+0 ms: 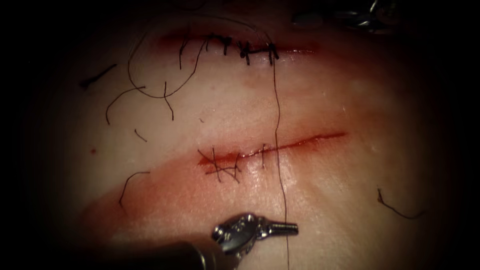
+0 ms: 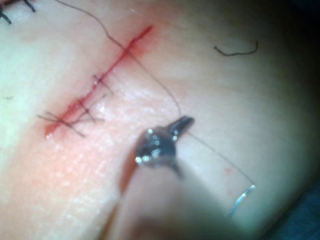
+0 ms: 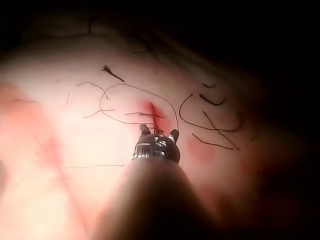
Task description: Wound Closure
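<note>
Nearest me, my left tool (image 1: pixel 287 228) sits below the cut (image 1: pixel 280 147), jaws clamped on the thread (image 1: pixel 276 115); the needle (image 2: pixel 242 198) lies free on the tissue (image 1: pixel 350 170) beyond it, held by neither tool. The thread crosses the partly stitched cut. Farther off, my right tool (image 3: pixel 159 133) hovers empty, jaws apart.

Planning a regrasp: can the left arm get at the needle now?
Probably, once freed: the left gripper is shut on the thread; the needle lies loose on the tissue nearby, nothing between. Right gripper open, empty.
</note>
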Controlling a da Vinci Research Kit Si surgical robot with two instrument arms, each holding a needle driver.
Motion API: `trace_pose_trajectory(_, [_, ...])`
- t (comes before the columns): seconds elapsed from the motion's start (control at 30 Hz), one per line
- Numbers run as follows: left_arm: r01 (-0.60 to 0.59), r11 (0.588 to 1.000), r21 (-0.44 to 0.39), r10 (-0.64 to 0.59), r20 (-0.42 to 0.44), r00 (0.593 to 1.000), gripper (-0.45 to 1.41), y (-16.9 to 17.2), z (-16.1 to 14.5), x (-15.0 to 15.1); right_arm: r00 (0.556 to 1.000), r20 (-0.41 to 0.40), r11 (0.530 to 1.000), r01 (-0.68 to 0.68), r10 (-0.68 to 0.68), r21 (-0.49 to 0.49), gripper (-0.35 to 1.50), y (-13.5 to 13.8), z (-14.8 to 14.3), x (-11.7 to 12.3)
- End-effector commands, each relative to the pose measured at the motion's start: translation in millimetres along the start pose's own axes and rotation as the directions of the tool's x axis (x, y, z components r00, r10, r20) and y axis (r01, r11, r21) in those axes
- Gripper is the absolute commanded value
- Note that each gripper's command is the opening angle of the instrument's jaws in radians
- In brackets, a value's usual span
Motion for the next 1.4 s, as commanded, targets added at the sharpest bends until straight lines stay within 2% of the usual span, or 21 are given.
trace_pose_trajectory(0.03, [-0.024,1.000,-0.011,0.024,-0.006,1.000,-0.45,-0.3,0.6,-0.6,1.000,-0.003,1.000,0.003,-0.003,0.002,1.31,-0.9,0.0,-0.5])
trace_pose_trajectory(0.17, [-0.044,0.999,-0.012,0.044,-0.014,0.999,-0.45,-0.4,0.5,0.9,1.000,-0.015,1.000,0.019,-0.019,-0.005,1.38,-3.4,-1.9,-1.6])
trace_pose_trajectory(0.37, [-0.072,0.997,-0.017,0.072,-0.025,0.997,-0.45,-0.7,0.7,4.5,1.000,-0.018,1.000,0.009,-0.009,0.000,1.43,-9.5,-5.3,-4.1])
trace_pose_trajectory(0.53, [-0.112,0.994,-0.005,0.112,-0.026,0.993,-0.45,-1.6,1.4,8.8,1.000,-0.013,1.000,-0.012,0.012,0.015,1.43,-14.3,-8.7,-6.5])
trace_pose_trajectory(0.63, [-0.136,0.991,0.004,0.136,-0.016,0.991,-0.45,-2.6,1.7,11.3,0.999,-0.019,0.999,-0.031,0.031,0.019,1.43,-16.2,-10.8,-7.7])
trace_pose_trajectory(0.83, [-0.180,0.982,0.049,0.181,-0.017,0.983,-0.40,-5.4,0.6,15.9,0.997,-0.015,0.997,-0.069,0.069,0.026,1.43,-21.0,-13.4,-10.5])
trace_pose_trajectory(1.1, [-0.216,0.969,0.124,0.221,-0.030,0.975,-0.38,-9.4,-1.0,20.4,0.993,-0.018,0.991,-0.115,0.116,0.063,1.43,-26.0,-12.8,-13.7])
trace_pose_trajectory(1.33, [-0.222,0.965,0.142,0.228,-0.026,0.973,-0.33,-10.8,0.1,21.5,0.989,-0.020,0.987,-0.142,0.144,0.072,1.45,-27.9,-10.9,-15.1])
trace_pose_trajectory(1.4, [-0.221,0.963,0.151,0.227,-0.023,0.974,-0.23,-11.1,0.8,21.7,0.989,-0.021,0.987,-0.144,0.145,0.075,1.45,-28.5,-10.2,-15.3])
